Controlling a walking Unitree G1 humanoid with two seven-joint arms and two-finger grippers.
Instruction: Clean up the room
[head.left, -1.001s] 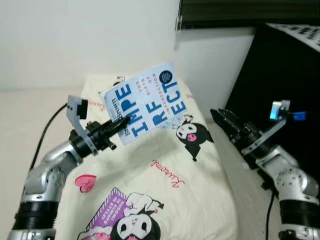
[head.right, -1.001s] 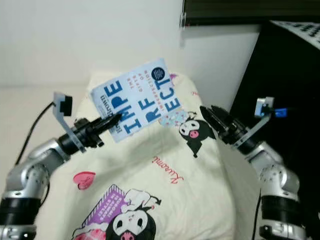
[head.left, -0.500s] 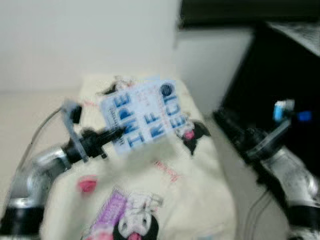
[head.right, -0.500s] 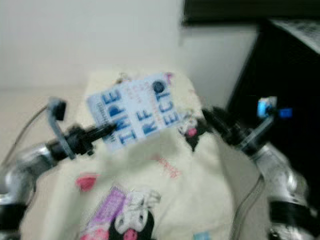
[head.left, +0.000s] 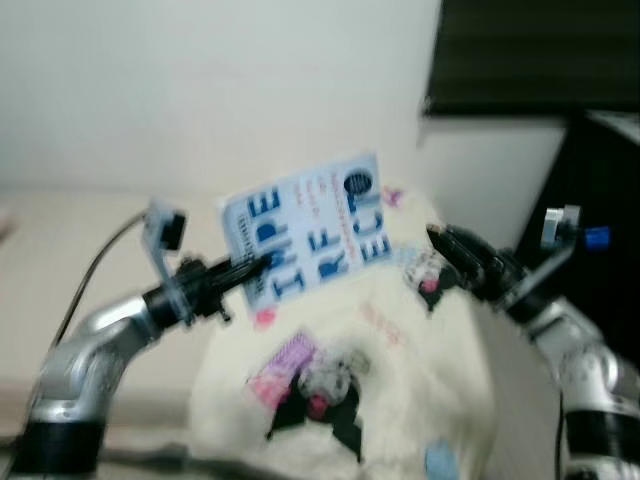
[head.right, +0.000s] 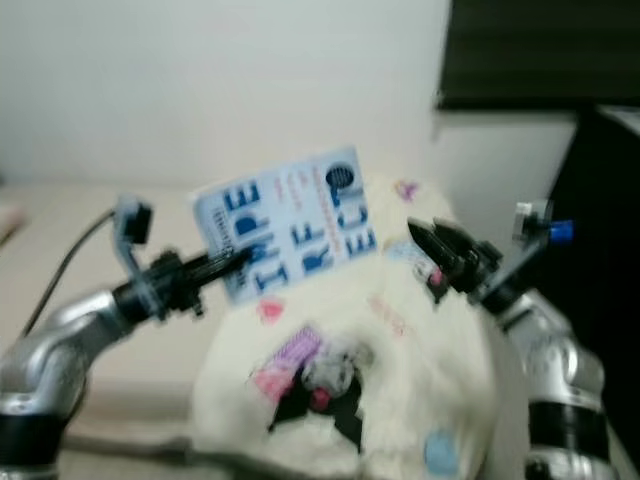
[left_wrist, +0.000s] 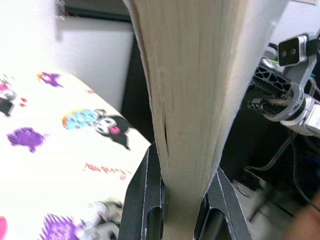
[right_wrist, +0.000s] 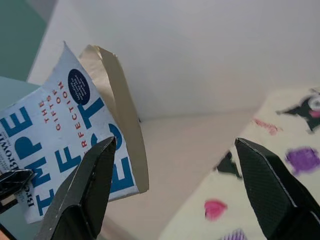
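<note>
Paperback book (head.left: 305, 234) with a white-and-blue glossy cover and cream page edges is up in the air over the far end of the bed (head.left: 420, 400), tilted, pinched at its lower left corner by the left claw (head.left: 250, 267), both black fingers squeezed tight on the pages. Bedding looks like soft, cream fabric with cartoon prints, kinda rumpled. Over to the right, the right claw (head.right: 425, 235) hangs near the bed's right edge with its fingers spread wide, holding nothing, just beside the book.
</note>
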